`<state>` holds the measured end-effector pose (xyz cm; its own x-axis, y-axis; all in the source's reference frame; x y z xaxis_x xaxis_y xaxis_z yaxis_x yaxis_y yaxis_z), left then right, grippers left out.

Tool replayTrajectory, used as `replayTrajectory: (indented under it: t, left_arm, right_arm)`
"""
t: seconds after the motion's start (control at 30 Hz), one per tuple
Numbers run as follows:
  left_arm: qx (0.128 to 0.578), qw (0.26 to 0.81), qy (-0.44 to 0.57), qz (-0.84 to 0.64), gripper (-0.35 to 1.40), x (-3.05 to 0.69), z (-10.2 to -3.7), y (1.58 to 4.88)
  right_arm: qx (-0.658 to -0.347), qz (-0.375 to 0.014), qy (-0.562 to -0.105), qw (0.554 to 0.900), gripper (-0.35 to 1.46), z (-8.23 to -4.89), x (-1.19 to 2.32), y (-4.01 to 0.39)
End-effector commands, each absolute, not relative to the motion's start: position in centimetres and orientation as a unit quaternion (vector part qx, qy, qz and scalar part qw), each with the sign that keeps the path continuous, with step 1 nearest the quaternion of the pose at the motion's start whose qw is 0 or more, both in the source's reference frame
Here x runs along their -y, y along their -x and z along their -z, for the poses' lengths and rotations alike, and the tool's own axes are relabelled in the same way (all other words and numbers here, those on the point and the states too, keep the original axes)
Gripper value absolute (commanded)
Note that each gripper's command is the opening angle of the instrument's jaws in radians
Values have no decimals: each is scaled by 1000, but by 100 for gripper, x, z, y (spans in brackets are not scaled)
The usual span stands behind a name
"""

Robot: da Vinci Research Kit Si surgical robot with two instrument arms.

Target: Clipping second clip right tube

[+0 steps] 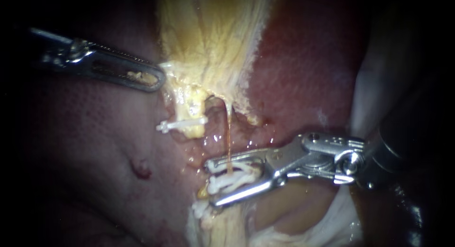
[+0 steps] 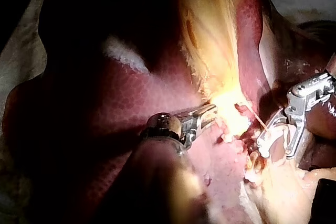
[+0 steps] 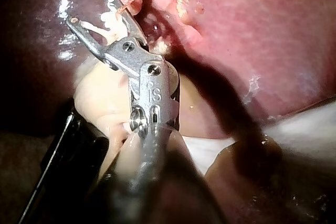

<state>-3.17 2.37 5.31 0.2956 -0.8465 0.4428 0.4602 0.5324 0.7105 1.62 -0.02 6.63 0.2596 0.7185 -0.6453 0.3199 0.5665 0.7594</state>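
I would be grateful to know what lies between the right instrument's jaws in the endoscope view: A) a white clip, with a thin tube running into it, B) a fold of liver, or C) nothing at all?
A: the right instrument holds a white clip between its jaws, and the thin tube runs down into that clip.

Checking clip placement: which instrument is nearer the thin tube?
Right. The right instrument, holding a white clip, straddles the thin tube; the left instrument sits apart beside yellow tissue.

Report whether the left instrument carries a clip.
No, the left instrument holds no clip; a white clip sits in the right instrument.
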Motion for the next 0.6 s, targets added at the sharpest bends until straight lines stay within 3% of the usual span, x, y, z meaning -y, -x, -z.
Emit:
replayTrajectory:
  t: [0.03, 0.6]
  left_arm:
    - [415, 771, -233, 424, -35, -237, -531, 317]
    - [415, 771, -233, 424, -35, -237, -531, 317]
  right_arm:
    - [-589, -150, -441, 660, 49, -662, 2, -162]
    - [-589, -149, -443, 659, 41, -659, -1, -157]
